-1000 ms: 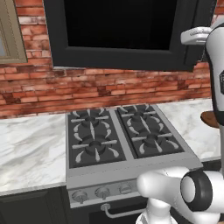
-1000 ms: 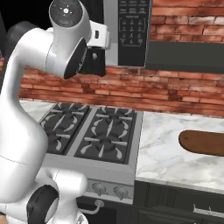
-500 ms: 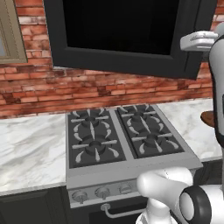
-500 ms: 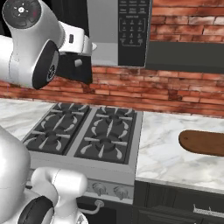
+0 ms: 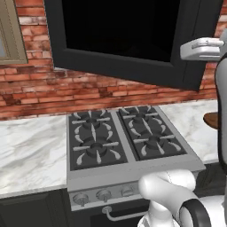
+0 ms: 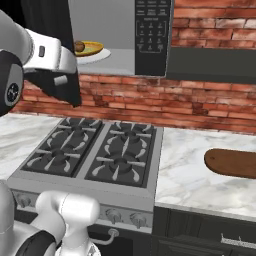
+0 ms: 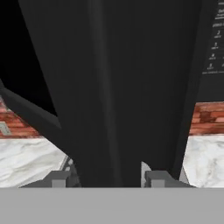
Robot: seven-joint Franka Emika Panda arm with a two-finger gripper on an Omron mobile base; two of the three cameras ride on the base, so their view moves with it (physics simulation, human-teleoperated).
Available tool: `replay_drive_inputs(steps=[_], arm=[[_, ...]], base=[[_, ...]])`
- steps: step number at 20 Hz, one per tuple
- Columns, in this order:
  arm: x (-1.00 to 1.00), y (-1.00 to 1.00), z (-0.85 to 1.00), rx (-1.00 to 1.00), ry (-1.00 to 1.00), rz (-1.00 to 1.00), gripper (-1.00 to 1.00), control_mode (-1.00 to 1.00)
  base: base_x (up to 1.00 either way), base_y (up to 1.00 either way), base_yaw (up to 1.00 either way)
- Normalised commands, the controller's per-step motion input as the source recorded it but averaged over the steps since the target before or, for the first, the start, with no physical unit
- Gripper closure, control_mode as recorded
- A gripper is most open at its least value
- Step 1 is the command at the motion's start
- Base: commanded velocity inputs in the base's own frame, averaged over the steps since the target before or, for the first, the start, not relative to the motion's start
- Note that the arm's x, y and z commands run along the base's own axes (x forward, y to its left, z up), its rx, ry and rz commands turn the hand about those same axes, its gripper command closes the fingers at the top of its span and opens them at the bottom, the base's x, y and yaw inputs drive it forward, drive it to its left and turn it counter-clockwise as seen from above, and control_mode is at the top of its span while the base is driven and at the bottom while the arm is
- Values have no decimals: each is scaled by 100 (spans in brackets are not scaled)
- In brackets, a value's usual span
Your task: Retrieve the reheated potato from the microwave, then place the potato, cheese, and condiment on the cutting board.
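Standing open, microwave (image 6: 150, 37) door (image 5: 128, 40) (dark glass) overhangs the stove (image 6: 95, 155).

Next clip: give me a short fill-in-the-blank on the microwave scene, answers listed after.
1. The microwave door is ____.
2. Inside, the potato sits on a ____ plate.
3. The cutting board lies on the marble counter to the ____ of the stove in the right base view.

Missing words: open; yellow; right
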Motion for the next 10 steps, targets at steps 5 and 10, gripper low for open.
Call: replay_drive_inputs(steps=[5, 10], arm=[[-66, 33, 0, 0, 0, -10, 100, -100], [-59, 38, 0, 0, 0, -11, 100, -100]], base=[[0, 0, 0], [0, 0, 0]])
